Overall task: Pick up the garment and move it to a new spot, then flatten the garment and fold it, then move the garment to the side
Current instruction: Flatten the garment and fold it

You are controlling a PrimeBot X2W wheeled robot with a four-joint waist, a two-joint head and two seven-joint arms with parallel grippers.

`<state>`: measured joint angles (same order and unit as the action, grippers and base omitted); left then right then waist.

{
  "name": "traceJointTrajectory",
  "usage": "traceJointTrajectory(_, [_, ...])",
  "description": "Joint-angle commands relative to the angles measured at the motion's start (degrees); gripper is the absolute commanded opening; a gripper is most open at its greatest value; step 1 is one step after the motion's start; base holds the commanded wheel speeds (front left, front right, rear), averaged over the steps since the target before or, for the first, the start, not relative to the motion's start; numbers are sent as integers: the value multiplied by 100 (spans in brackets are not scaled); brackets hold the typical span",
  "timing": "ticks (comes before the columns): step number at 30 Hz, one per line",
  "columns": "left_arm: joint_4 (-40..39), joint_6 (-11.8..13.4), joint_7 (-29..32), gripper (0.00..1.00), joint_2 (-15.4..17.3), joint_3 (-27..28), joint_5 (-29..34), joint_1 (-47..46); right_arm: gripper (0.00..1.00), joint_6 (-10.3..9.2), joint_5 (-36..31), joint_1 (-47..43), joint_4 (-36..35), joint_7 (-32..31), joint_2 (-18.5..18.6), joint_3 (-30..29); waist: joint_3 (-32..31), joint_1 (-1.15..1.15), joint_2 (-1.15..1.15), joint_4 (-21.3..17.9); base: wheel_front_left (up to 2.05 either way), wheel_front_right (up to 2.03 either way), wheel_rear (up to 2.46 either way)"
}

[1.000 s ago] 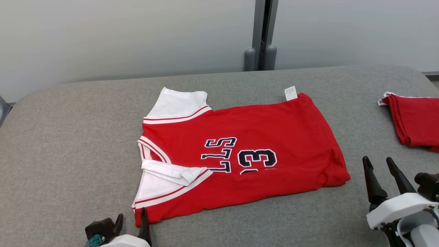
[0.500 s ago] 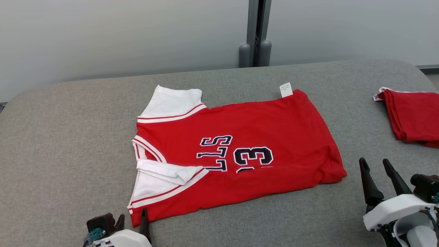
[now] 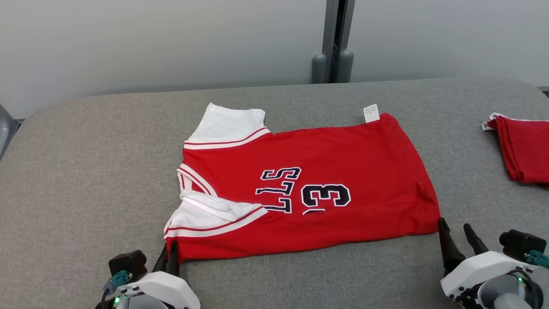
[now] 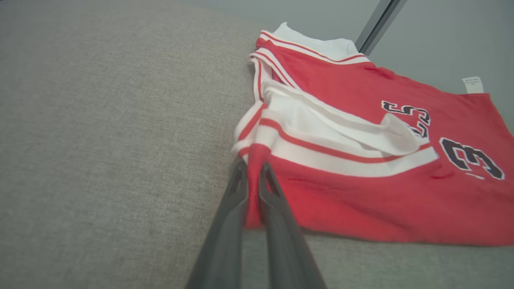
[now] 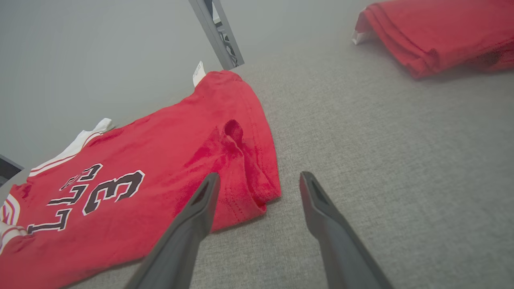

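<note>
The red garment (image 3: pixel 309 193) is laid half-folded on the grey table (image 3: pixel 77 171), its near shoulder corner pinched between the closed fingers of the left gripper (image 4: pixel 252 165). The right gripper (image 5: pixel 260 176) is held spread at the hem corner, with nothing caught. If only one layer is pinched, the fold could be dragged apart when lifted.

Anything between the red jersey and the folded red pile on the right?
Nothing: bare grey fabric surface separates the red numbered jersey and folded red pile, per head view.
</note>
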<state>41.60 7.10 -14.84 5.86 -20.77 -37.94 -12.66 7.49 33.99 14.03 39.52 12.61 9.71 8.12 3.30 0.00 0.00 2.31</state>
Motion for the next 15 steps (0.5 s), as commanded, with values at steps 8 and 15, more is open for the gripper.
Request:
traceJointTrajectory(8, [-264, 27, -42, 0, 15, 44, 181, 57, 100, 0, 714, 367, 782, -219, -218, 73, 61, 0, 0, 140, 0, 0, 0])
traceJointTrajectory(15, [-351, 27, -45, 0, 32, 59, 251, 99, 100, 0, 1357, 597, 1129, -170, -216, 89, 130, 0, 0, 221, 0, 0, 0])
